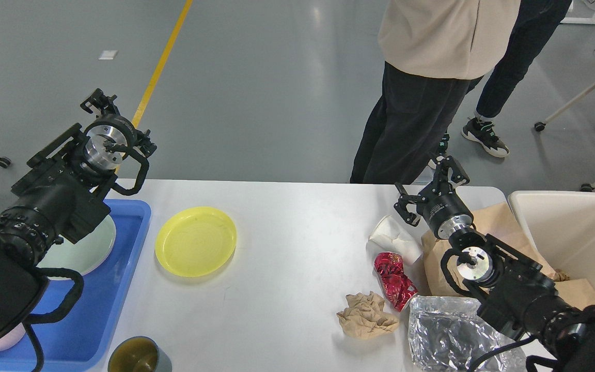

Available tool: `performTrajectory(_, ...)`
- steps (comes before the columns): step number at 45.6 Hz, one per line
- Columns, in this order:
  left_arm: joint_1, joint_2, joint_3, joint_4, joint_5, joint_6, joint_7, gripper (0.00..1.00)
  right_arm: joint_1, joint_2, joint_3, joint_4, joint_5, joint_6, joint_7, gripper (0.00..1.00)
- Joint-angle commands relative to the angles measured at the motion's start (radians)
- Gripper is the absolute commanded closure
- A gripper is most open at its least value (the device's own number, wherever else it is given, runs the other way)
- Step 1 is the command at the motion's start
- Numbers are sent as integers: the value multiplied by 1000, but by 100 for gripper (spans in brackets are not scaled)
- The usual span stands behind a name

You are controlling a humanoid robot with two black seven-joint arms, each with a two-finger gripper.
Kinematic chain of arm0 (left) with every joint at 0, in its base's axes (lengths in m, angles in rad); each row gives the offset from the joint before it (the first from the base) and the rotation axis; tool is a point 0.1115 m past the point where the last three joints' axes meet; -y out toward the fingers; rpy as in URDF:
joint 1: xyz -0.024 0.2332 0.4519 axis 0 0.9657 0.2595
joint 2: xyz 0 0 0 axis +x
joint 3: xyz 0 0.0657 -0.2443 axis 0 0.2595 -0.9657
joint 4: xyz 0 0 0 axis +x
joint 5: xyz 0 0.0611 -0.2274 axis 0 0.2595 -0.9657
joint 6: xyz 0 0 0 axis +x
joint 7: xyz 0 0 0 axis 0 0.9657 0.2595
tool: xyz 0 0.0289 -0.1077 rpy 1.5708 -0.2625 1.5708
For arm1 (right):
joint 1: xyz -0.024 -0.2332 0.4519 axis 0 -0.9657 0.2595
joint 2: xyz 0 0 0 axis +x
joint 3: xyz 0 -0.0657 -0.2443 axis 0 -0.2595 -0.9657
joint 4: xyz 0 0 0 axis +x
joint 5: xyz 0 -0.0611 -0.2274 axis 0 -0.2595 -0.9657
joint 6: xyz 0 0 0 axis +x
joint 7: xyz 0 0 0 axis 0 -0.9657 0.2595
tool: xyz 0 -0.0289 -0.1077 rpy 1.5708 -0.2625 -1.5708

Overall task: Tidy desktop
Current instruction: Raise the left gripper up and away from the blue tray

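Note:
The white desktop (pixel 297 232) carries a yellow plate (pixel 196 240) left of centre. At the right lie a crushed white paper cup (pixel 395 238), a crumpled red wrapper (pixel 394 279), a ball of brown paper (pixel 367 315), a silvery foil bag (pixel 447 330) and a brown paper bag (pixel 494 227). My right gripper (pixel 424 181) hovers just above and behind the paper cup, open and holding nothing. My left gripper (pixel 100 102) is raised over the table's far left corner; its fingers are seen end-on and cannot be told apart.
A blue tray (pixel 96 310) at the left holds a pale green plate (pixel 93 245). A dark green cup (pixel 137 356) stands at the front edge. A cream-white bin (pixel 576 232) sits at the right. Two people (pixel 432 77) stand behind the far edge.

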Motion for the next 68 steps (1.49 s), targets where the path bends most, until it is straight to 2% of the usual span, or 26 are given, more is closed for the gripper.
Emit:
performTrajectory(1,-4,3,1,-1,0,-8,3,4,0,0,0,0,1,0,0,0)
performTrajectory(10,-24,3,1,1,2,7,59,4,0,0,0,0,1,0,0,0)
performTrajectory(19,-63,-1,19,1,4,27,59,4,0,0,0,0,-1,0,0,0)
performTrajectory(30,-83,25,194,1,4,26,61,4,0,0,0,0,1,0,0,0)
performTrajectory(48,-89,29,217,-8,7,6,61,4,0,0,0,0,1,0,0,0)
performTrajectory(59,-96,37,237,-11,7,-121,61,4,0,0,0,0,1,0,0,0)
performTrajectory(62,-100,38,297,-11,7,-176,59,4,0,0,0,0,-1,0,0,0)
performTrajectory(68,-119,51,505,-10,7,-267,61,4,0,0,0,0,-1,0,0,0)
